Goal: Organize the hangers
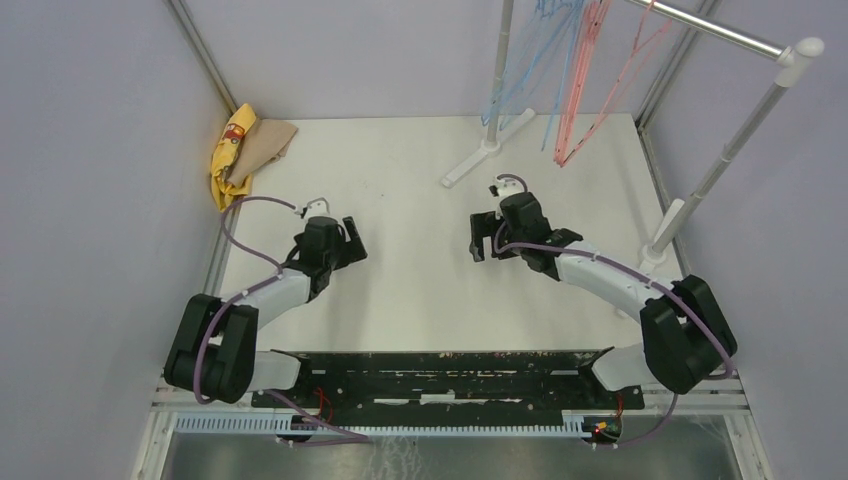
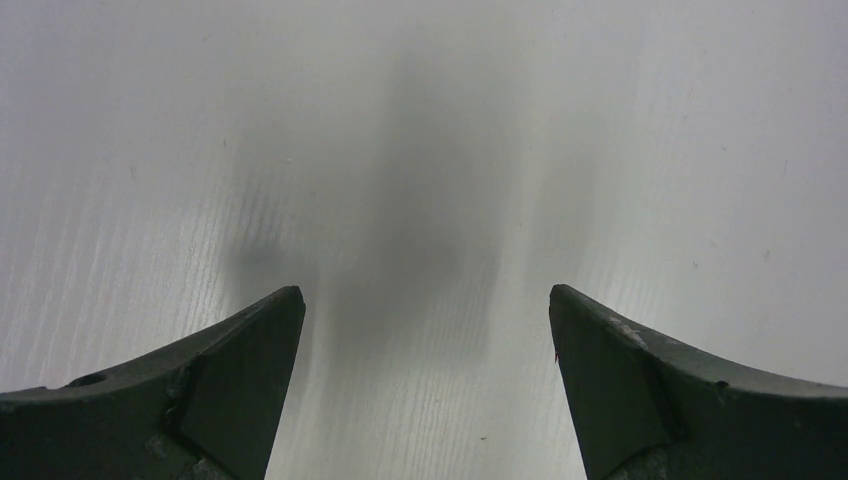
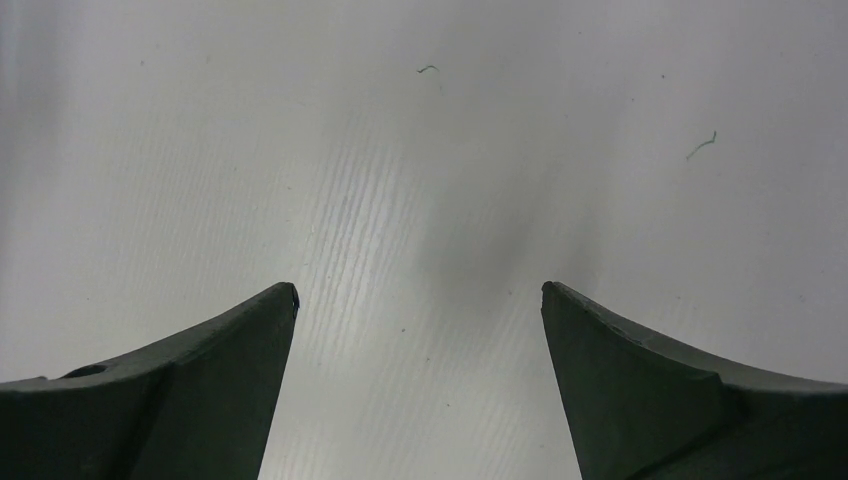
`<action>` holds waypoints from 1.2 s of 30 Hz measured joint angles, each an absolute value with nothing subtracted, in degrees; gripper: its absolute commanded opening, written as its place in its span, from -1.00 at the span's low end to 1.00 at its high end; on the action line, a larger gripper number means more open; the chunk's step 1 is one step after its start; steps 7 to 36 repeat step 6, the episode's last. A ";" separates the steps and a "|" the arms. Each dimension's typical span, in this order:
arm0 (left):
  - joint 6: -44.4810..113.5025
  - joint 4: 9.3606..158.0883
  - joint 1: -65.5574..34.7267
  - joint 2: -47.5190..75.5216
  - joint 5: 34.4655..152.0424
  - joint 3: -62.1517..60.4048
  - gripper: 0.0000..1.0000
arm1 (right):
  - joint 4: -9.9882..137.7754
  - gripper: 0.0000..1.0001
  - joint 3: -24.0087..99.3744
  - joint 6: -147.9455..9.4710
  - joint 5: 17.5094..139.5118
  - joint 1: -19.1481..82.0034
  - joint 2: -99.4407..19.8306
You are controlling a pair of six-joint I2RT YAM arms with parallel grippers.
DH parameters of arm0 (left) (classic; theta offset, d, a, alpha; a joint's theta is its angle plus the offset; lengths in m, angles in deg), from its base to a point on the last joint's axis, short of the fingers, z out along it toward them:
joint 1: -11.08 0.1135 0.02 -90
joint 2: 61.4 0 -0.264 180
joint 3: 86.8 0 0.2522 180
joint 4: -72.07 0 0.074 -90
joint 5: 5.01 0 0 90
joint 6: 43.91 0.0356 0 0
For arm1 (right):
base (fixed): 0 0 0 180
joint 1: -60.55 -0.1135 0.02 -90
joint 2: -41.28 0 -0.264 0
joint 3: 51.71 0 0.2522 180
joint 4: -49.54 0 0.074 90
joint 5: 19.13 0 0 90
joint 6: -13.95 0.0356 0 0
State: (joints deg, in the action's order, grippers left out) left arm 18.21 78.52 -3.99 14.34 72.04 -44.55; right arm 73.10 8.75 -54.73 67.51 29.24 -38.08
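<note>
Several thin wire hangers hang from the rack rail at the back right of the top view: light blue hangers [image 1: 520, 70] to the left, pink-red hangers [image 1: 590, 80] to the right. My left gripper [image 1: 352, 243] is open and empty, low over the white table at centre left; its wrist view [image 2: 427, 292] shows only bare table between the fingers. My right gripper [image 1: 484, 238] is open and empty, low over the table at centre right, well in front of the hangers; its wrist view [image 3: 418, 287] shows only bare table. No hanger lies on the table.
A white-and-silver rack stands at the back right, with its rail [image 1: 715, 28], a near pole [image 1: 725, 150] and white feet [image 1: 485, 155]. A yellow and tan cloth [image 1: 245, 150] lies at the table's back left corner. Grey walls enclose the table.
</note>
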 measured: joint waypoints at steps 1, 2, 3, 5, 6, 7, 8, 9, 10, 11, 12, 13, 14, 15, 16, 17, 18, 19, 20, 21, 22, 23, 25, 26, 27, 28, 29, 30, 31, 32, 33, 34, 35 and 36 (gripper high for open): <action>18.58 78.65 -4.07 14.47 72.04 -44.53 0.98 | 73.10 1.00 9.40 -55.28 66.88 28.48 -38.93; 18.85 78.80 -4.14 14.56 72.00 -44.49 0.98 | 73.17 1.00 9.99 -55.71 66.40 27.89 -39.45; 19.15 78.91 -4.16 14.65 72.00 -44.49 0.98 | 73.17 1.00 10.56 -56.17 66.05 27.28 -39.87; 19.50 79.35 -4.16 14.71 72.00 -44.46 0.98 | 72.77 1.00 11.24 -57.09 65.83 26.69 -40.26; 19.59 79.54 -4.16 14.71 72.00 -44.46 0.98 | 72.58 1.00 11.28 -57.48 65.81 26.64 -40.26; 19.59 79.54 -4.16 14.71 72.00 -44.46 0.98 | 72.58 1.00 11.28 -57.48 65.81 26.64 -40.26; 19.59 79.54 -4.16 14.71 72.00 -44.46 0.98 | 72.58 1.00 11.28 -57.48 65.81 26.64 -40.26; 19.59 79.54 -4.16 14.71 72.00 -44.46 0.98 | 72.58 1.00 11.28 -57.48 65.81 26.64 -40.26; 19.59 79.54 -4.16 14.71 72.00 -44.46 0.98 | 72.58 1.00 11.28 -57.48 65.81 26.64 -40.26; 19.59 79.54 -4.16 14.71 72.00 -44.46 0.98 | 72.58 1.00 11.28 -57.48 65.81 26.64 -40.26; 19.59 79.54 -4.16 14.71 72.00 -44.46 0.98 | 72.58 1.00 11.28 -57.48 65.81 26.64 -40.26; 19.59 79.54 -4.16 14.71 72.00 -44.46 0.98 | 72.58 1.00 11.28 -57.48 65.81 26.64 -40.26; 19.59 79.54 -4.16 14.71 72.00 -44.46 0.98 | 72.58 1.00 11.28 -57.48 65.81 26.64 -40.26; 19.59 79.54 -4.16 14.71 72.00 -44.46 0.98 | 72.58 1.00 11.28 -57.48 65.81 26.64 -40.26; 19.59 79.54 -4.16 14.71 72.00 -44.46 0.98 | 72.58 1.00 11.28 -57.48 65.81 26.64 -40.26; 19.59 79.54 -4.16 14.71 72.00 -44.46 0.98 | 72.58 1.00 11.28 -57.48 65.81 26.64 -40.26; 19.59 79.54 -4.16 14.71 72.00 -44.46 0.98 | 72.58 1.00 11.28 -57.48 65.81 26.64 -40.26; 19.59 79.54 -4.16 14.71 72.00 -44.46 0.98 | 72.58 1.00 11.28 -57.48 65.81 26.64 -40.26; 19.59 79.54 -4.16 14.71 72.00 -44.46 0.98 | 72.58 1.00 11.28 -57.48 65.81 26.64 -40.26; 19.59 79.54 -4.16 14.71 72.00 -44.46 0.98 | 72.58 1.00 11.28 -57.48 65.81 26.64 -40.26; 19.59 79.54 -4.16 14.71 72.00 -44.46 0.98 | 72.58 1.00 11.28 -57.48 65.81 26.64 -40.26; 19.59 79.54 -4.16 14.71 72.00 -44.46 0.98 | 72.58 1.00 11.28 -57.48 65.81 26.64 -40.26; 19.59 79.54 -4.16 14.71 72.00 -44.46 0.98 | 72.58 1.00 11.28 -57.48 65.81 26.64 -40.26; 19.59 79.54 -4.16 14.71 72.00 -44.46 0.98 | 72.58 1.00 11.28 -57.48 65.81 26.64 -40.26; 19.59 79.54 -4.16 14.71 72.00 -44.46 0.98 | 72.58 1.00 11.28 -57.48 65.81 26.64 -40.26; 19.59 79.54 -4.16 14.71 72.00 -44.46 0.98 | 72.58 1.00 11.28 -57.48 65.81 26.64 -40.26; 19.59 79.54 -4.16 14.71 72.00 -44.46 0.98 | 72.58 1.00 11.28 -57.48 65.81 26.64 -40.26; 19.59 79.54 -4.16 14.71 72.00 -44.46 0.98 | 72.58 1.00 11.28 -57.48 65.81 26.64 -40.26; 19.59 79.54 -4.16 14.71 72.00 -44.46 0.98 | 72.58 1.00 11.28 -57.48 65.81 26.64 -40.26; 19.59 79.54 -4.16 14.71 72.00 -44.46 0.98 | 72.58 1.00 11.28 -57.48 65.81 26.64 -40.26; 19.59 79.54 -4.16 14.71 72.00 -44.46 0.98 | 72.58 1.00 11.28 -57.48 65.81 26.64 -40.26; 19.59 79.54 -4.16 14.71 72.00 -44.46 0.98 | 72.58 1.00 11.28 -57.48 65.81 26.64 -40.26; 19.59 79.54 -4.16 14.71 72.00 -44.46 0.98 | 72.58 1.00 11.28 -57.48 65.81 26.64 -40.26; 19.59 79.54 -4.16 14.71 72.00 -44.46 0.98 | 72.58 1.00 11.28 -57.48 65.81 26.64 -40.26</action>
